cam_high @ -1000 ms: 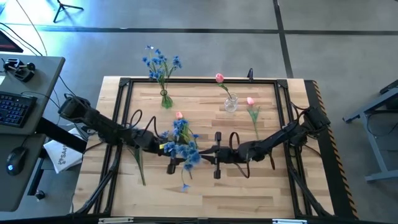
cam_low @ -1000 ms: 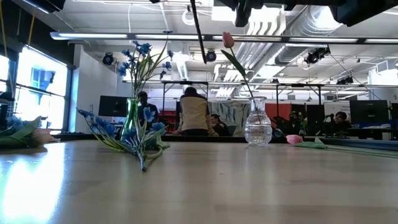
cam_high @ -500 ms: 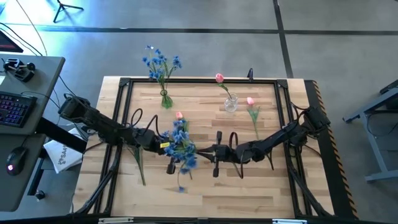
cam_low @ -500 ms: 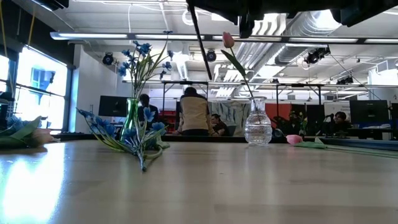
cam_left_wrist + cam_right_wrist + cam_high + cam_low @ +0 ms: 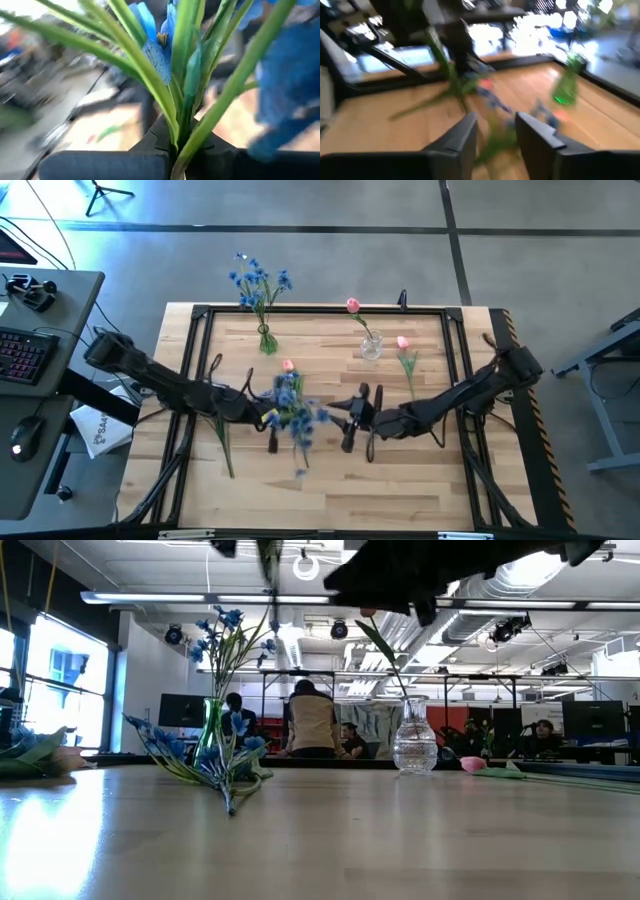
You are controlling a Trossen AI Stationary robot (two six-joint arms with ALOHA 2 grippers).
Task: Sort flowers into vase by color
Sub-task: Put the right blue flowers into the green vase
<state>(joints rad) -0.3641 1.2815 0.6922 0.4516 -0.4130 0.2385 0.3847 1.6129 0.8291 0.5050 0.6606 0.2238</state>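
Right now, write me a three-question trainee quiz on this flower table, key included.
1. True or false: the left pincer is shut on the blue flower stem.
2. What stands in the clear vase: A) blue flowers B) a pink tulip C) nothing?
3. How many pink flowers lie flat on the table?

Key: 1 true. 2 B. 3 three: one beside the clear vase, one mid-table by the blue flowers, one under the left arm.
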